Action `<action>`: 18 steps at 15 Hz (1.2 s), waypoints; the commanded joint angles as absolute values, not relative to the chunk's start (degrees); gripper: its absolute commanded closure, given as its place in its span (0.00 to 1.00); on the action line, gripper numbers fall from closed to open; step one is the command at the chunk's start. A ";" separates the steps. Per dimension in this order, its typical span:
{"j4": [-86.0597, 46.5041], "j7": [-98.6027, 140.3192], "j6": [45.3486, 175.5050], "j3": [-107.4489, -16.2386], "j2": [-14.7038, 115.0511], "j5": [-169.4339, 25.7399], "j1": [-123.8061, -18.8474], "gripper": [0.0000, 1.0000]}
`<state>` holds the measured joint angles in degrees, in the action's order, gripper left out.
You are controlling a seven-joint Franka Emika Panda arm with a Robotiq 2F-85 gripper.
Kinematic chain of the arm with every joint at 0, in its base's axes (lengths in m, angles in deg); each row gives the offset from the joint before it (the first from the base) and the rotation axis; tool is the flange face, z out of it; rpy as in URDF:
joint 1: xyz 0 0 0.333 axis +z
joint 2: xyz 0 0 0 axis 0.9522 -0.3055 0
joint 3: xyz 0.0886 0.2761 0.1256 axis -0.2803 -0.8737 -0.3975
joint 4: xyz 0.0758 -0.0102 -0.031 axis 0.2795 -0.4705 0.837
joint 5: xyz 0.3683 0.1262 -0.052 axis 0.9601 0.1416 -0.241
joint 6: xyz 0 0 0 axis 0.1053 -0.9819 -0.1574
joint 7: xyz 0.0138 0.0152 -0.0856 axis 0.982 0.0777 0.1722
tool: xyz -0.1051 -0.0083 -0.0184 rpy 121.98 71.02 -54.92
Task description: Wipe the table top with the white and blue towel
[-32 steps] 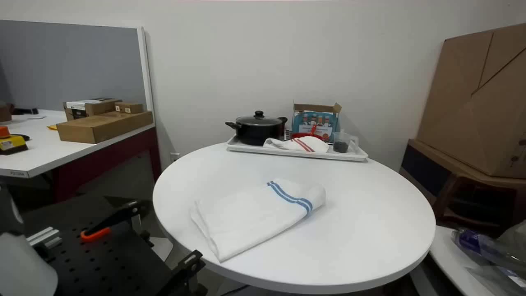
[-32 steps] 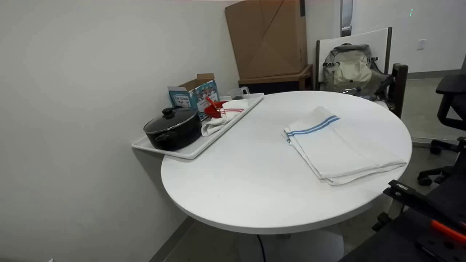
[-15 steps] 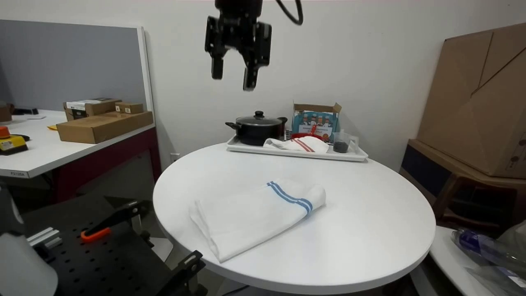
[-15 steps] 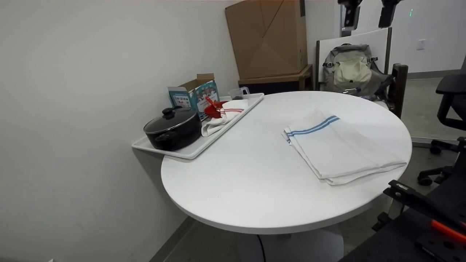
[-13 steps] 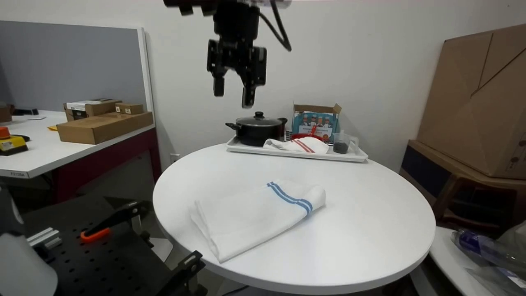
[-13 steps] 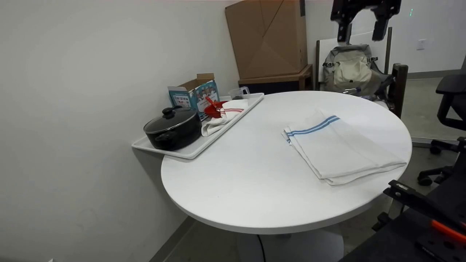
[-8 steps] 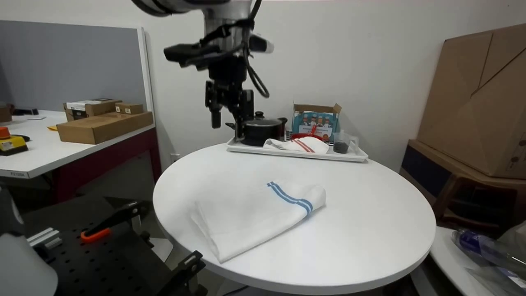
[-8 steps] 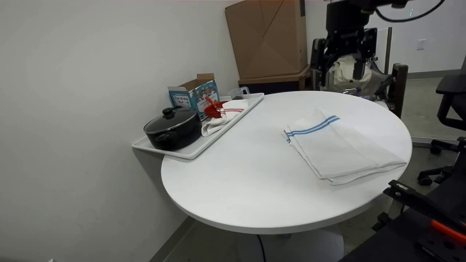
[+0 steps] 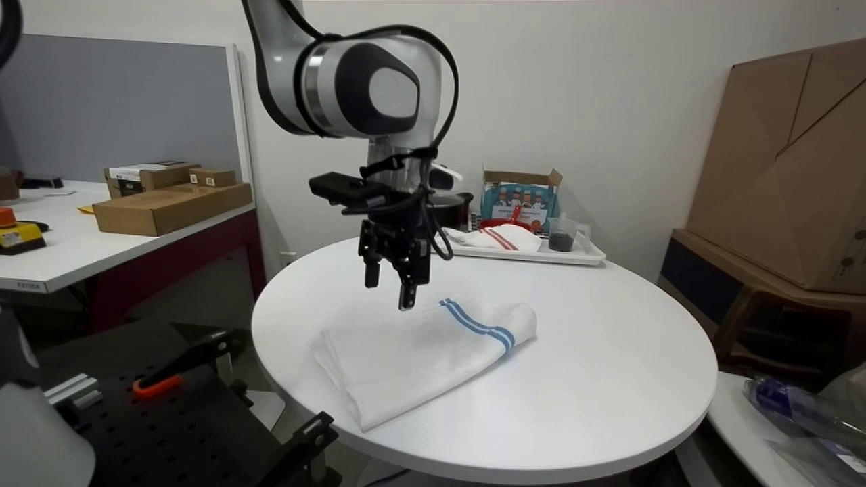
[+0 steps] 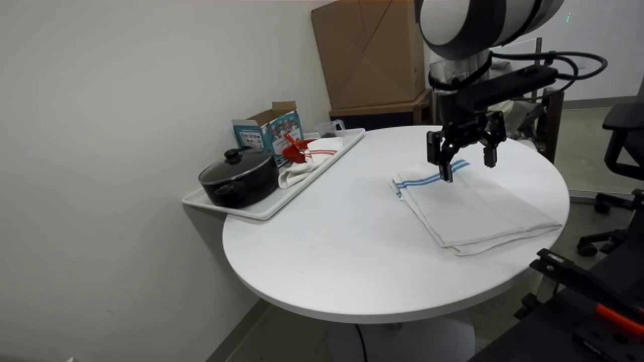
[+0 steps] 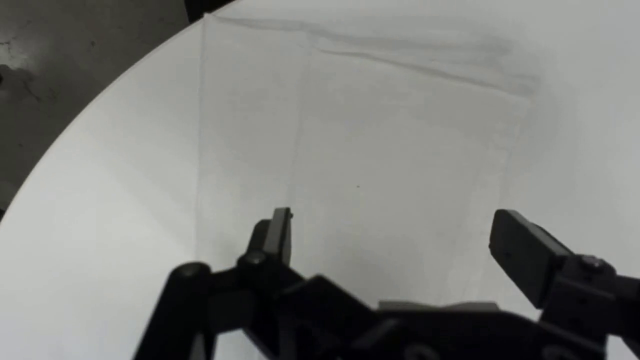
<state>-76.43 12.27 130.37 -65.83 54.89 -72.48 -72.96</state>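
Above the white and blue towel [image 9: 419, 365], which is lying folded and unmoved on the table top [image 9: 582, 406], the gripper [image 10: 468, 171] is hanging lower than before; its jaws are standing apart.

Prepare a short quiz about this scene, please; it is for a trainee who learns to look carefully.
1. Choose: the stripes on the towel lying on the table are a) green, b) blue, c) yellow.
2. True or false: the robot's jaws are closed on the towel.
3. Complete: the black pot stands on a white ...
Key: 1 b; 2 false, the jaws are open over it; 3 tray.
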 commanded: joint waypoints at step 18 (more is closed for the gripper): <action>-66.09 13.35 146.10 -64.31 34.44 -61.83 -74.68 0.35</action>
<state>-66.60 12.10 144.13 -63.68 35.59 -63.90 -73.72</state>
